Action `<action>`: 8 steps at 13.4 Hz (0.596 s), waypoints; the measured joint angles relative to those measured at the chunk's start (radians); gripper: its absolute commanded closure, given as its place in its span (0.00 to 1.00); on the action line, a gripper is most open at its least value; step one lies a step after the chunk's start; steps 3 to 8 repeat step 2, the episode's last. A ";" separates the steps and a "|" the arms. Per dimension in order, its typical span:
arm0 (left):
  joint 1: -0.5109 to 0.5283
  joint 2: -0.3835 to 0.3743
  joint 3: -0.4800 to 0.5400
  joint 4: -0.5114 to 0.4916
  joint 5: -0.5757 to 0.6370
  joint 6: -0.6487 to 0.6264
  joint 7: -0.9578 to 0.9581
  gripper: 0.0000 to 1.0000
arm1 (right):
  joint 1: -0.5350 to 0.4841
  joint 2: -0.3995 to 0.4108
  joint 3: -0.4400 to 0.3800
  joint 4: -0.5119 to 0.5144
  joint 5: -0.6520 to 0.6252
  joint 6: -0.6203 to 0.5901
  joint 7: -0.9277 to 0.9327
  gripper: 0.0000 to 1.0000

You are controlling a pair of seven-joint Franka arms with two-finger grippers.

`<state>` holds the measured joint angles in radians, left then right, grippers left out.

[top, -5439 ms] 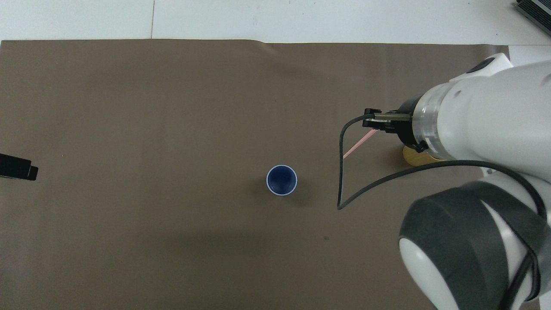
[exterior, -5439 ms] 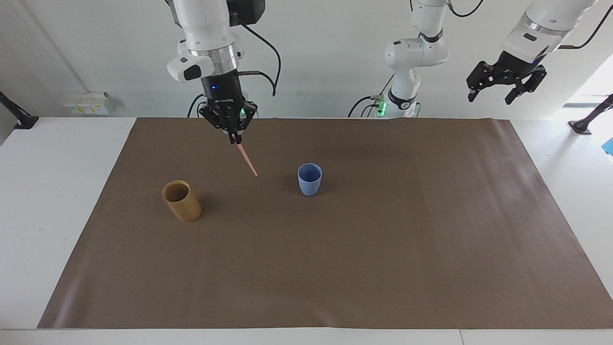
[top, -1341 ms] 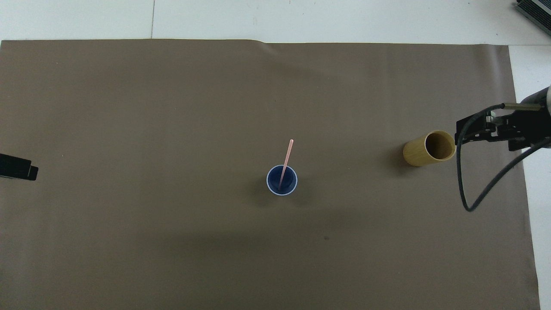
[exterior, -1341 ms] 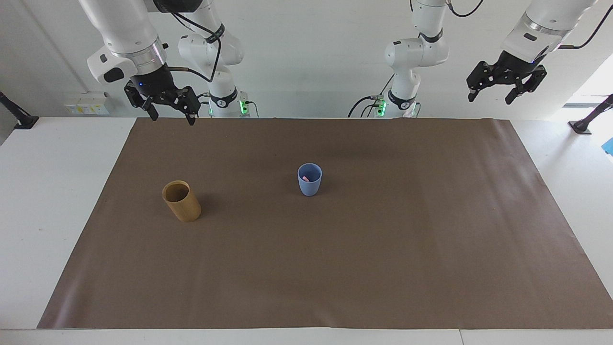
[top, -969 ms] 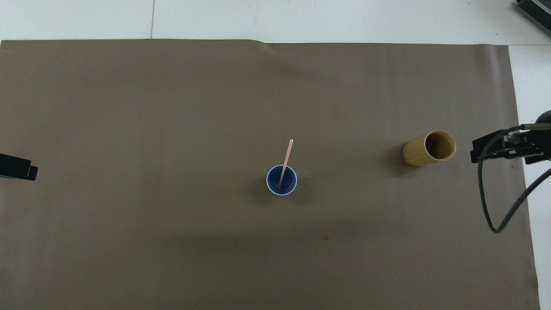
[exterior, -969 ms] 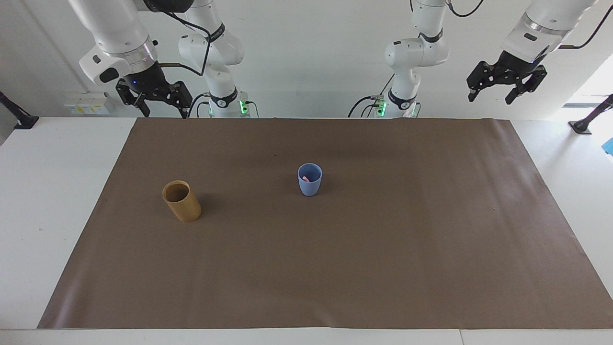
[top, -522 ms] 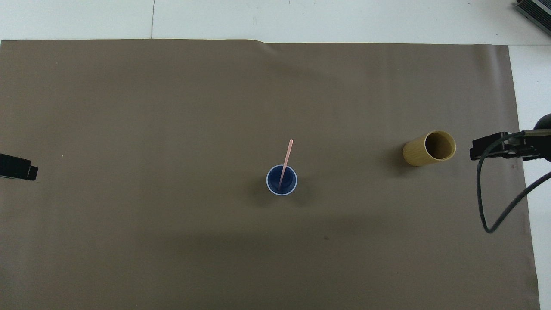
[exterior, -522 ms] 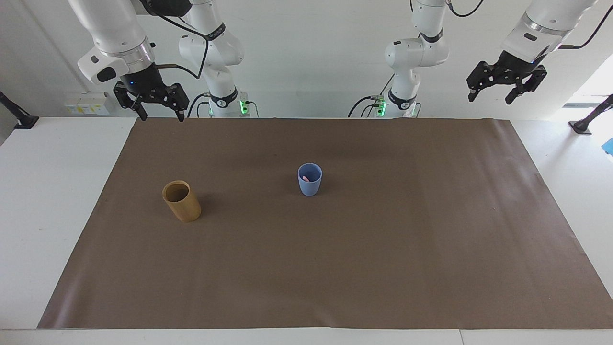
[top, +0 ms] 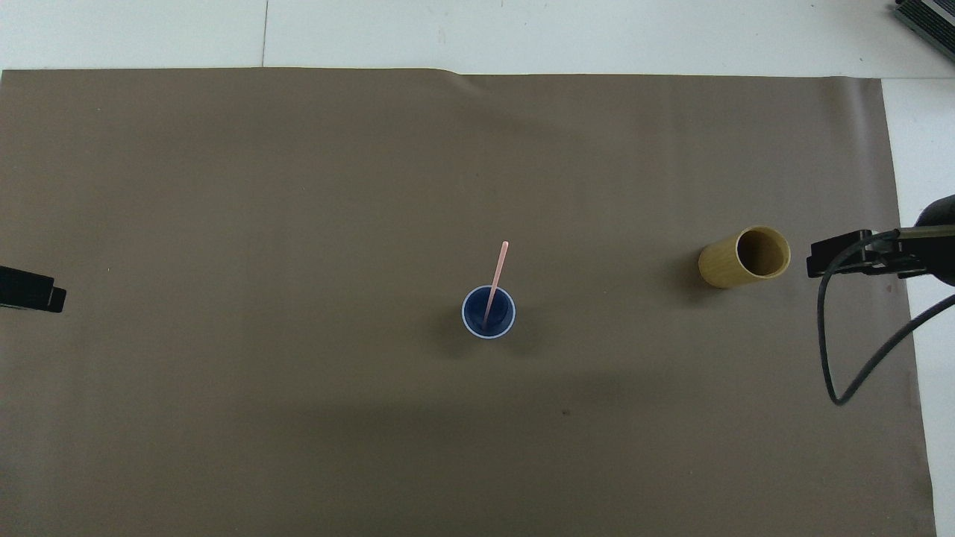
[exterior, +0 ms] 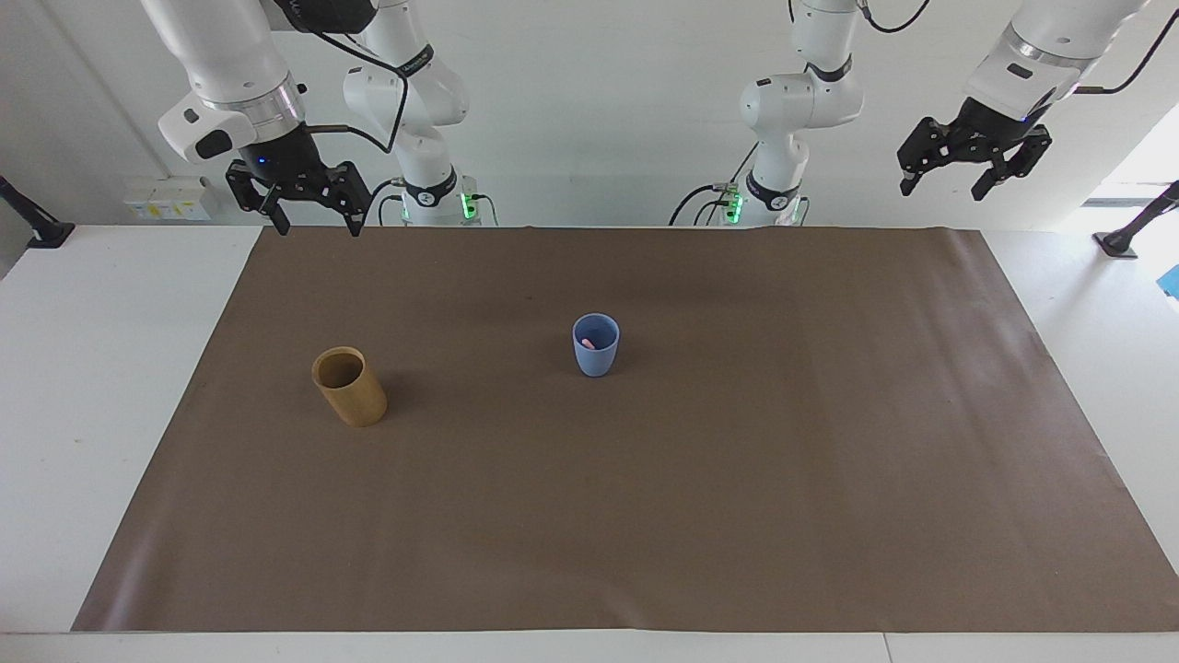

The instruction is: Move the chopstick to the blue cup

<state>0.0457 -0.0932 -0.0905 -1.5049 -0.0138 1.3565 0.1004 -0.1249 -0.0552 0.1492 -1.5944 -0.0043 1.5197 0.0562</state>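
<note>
Already the chopstick [top: 496, 280] stands inside the blue cup [exterior: 596, 354], both arms raised.

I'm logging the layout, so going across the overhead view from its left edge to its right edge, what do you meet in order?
Left gripper → blue cup with the chopstick standing in it → tan cup → right gripper, all over or on the brown mat.

Only two things stand on the brown mat [exterior: 645, 516] — the blue cup [exterior: 596, 345] at its middle and the tan cup [exterior: 349, 386] toward the right arm's end. The chopstick [top: 495, 280] rises from the blue cup — open mat lies between and around them.
</note>
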 measured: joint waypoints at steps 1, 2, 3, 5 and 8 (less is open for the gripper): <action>0.000 0.000 0.000 0.000 0.000 0.000 0.000 0.00 | 0.000 0.000 0.000 0.000 0.000 0.000 0.000 0.00; 0.000 0.000 0.000 0.000 0.000 0.000 0.000 0.00 | 0.000 0.000 0.000 -0.001 0.000 0.000 0.000 0.00; 0.000 0.000 0.000 0.000 0.000 0.000 0.000 0.00 | 0.000 0.000 0.000 -0.001 0.000 0.000 0.000 0.00; 0.000 0.000 0.000 0.000 0.000 0.000 0.000 0.00 | 0.000 0.000 0.000 -0.001 0.000 0.000 0.000 0.00; 0.000 0.000 0.000 0.000 0.000 0.000 0.000 0.00 | 0.000 0.000 0.000 -0.001 0.000 0.000 0.000 0.00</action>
